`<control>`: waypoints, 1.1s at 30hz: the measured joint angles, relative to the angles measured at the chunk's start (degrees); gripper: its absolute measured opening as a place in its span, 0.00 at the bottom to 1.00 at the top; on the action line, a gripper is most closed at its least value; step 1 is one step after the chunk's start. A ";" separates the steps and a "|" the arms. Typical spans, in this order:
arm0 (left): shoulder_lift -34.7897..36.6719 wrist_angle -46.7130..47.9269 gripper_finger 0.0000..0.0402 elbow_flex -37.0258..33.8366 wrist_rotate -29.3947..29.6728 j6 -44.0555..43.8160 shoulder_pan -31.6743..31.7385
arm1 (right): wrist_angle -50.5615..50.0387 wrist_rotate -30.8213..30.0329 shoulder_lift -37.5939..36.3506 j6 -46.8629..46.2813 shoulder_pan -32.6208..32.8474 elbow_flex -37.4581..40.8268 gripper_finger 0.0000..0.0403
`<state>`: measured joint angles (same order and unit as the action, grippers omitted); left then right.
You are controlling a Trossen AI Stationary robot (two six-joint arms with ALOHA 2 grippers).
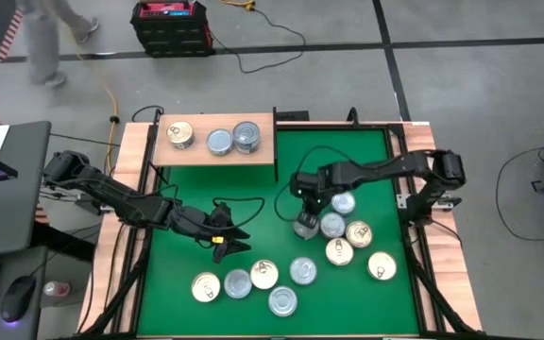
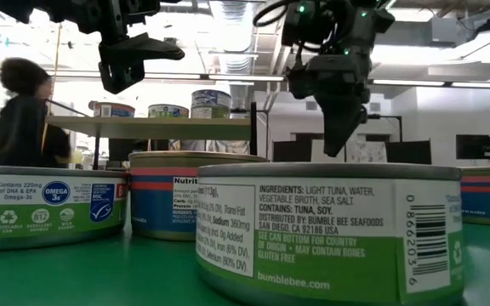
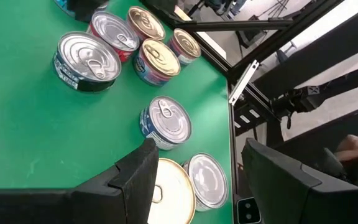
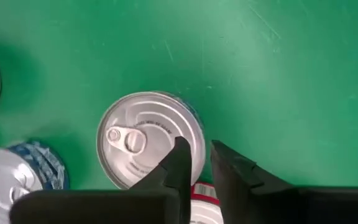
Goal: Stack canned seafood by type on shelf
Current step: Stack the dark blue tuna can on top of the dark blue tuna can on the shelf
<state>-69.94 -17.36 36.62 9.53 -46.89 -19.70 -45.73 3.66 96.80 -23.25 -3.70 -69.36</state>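
Right gripper [image 4: 196,163] nearly shut, hovering above a tin.
Tin sits at the mat's [image 1: 348,151] centre-right; shelf [image 1: 217,155] lies toward eleven o'clock. It's rigid, dense, slick, so grip across the sidewalls. Left gripper [image 1: 239,239] hovers half-open, empty.

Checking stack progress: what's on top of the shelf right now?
The shelf carries three tins in a row: a gold-lidded one and two silver-lidded ones. The last may be a stack; anything beneath its top lid is covered from above.
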 joint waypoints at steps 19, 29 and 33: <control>0.01 0.40 0.55 0.00 7.71 0.81 0.44 | 0.28 7.58 7.56 15.92 -3.87 0.00 0.41; -0.01 0.32 0.55 -0.02 7.92 2.27 0.68 | -0.48 12.75 7.46 16.59 -10.09 0.18 0.07; 0.01 0.32 0.55 -0.02 7.92 2.28 0.68 | -0.33 13.09 7.38 18.16 -12.36 1.97 0.04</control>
<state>-69.93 -17.04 36.60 17.45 -44.61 -19.03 -46.06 16.74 104.18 -5.09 -16.06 -67.40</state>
